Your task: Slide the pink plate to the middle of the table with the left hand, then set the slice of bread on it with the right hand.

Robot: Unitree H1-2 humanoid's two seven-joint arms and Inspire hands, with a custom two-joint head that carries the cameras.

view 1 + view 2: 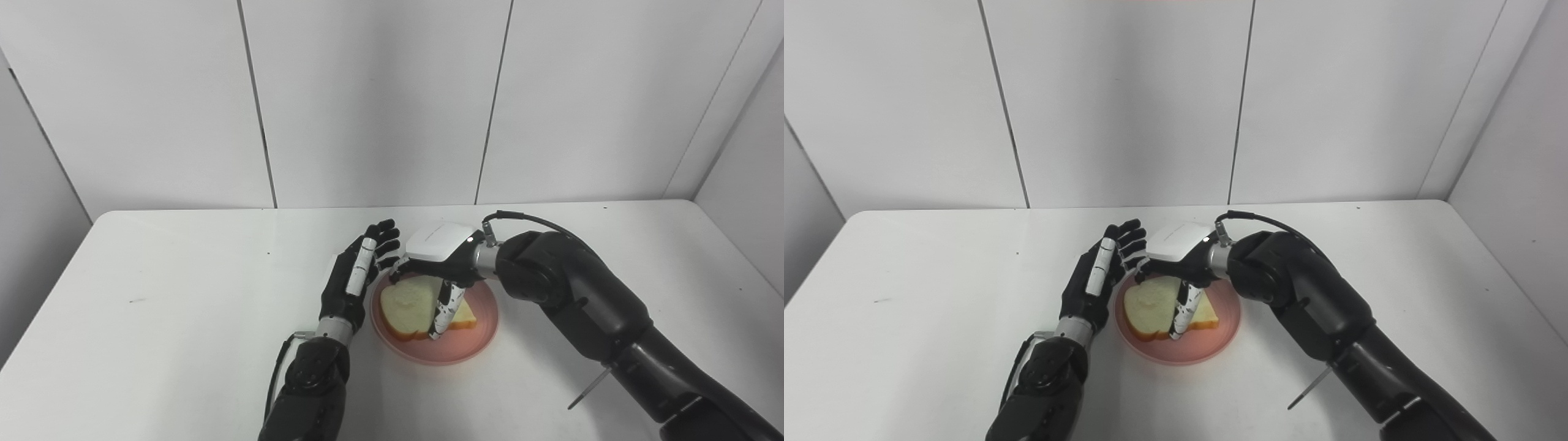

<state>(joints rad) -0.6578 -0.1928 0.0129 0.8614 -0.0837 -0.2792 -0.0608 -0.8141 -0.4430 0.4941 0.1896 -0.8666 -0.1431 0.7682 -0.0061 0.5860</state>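
The pink plate point(468, 343) sits at the middle of the white table. The slice of bread point(405, 305) lies flat on it, toward its left side. My right hand point(442, 252) hovers over the plate's far half. Its thumb reaches down across the bread to the near crust but the hand is not closed on the slice. My left hand point(355, 275) stands on edge just left of the plate's rim, fingers straight and apart, holding nothing. The far rim of the plate is hidden under the right hand.
The white table point(153, 294) has rounded far corners and white wall panels behind and at both sides. My right forearm point(588, 306) crosses the table's right half. A thin cable point(588, 387) hangs under it.
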